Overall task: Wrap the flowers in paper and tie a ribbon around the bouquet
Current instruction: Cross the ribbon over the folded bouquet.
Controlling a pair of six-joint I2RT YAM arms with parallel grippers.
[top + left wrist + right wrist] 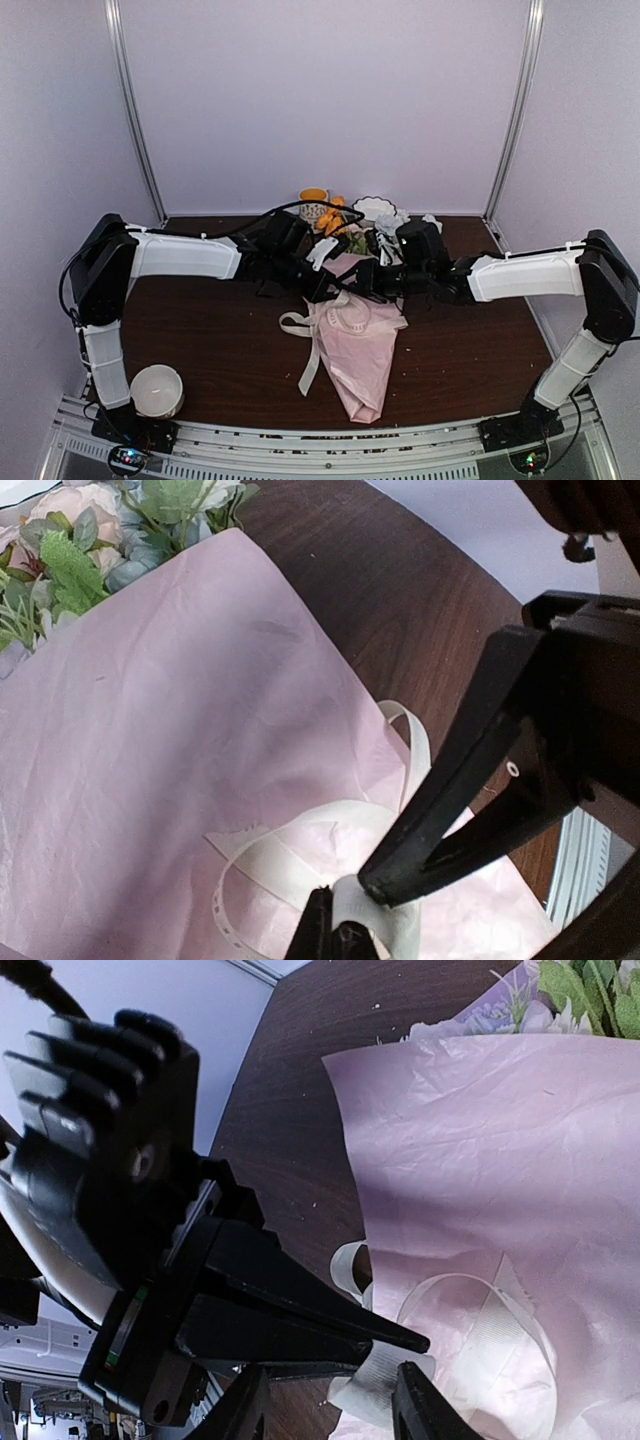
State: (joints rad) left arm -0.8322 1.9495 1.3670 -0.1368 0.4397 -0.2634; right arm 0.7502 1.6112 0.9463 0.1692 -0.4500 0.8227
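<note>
My left gripper (335, 932) is pinched tight on the ribbon (290, 860), a flat cream band looping softly over crinkly pink paper (180, 730). My right gripper (325, 1400) stands part-open, fingers either side of the same strip. Only the overhead view shows the bouquet (358, 350) as a cone, narrow end nearest my bases, mid-table (200, 330). The left wrist view shows cream blooms and green leaves of the flowers (90, 530).

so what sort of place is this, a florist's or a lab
Most likely a robot lab booth, not a shop: plain lilac walls on metal frame posts enclose a dark table, where a left arm and right arm are bolted to a rail beside a bouquet.
</note>
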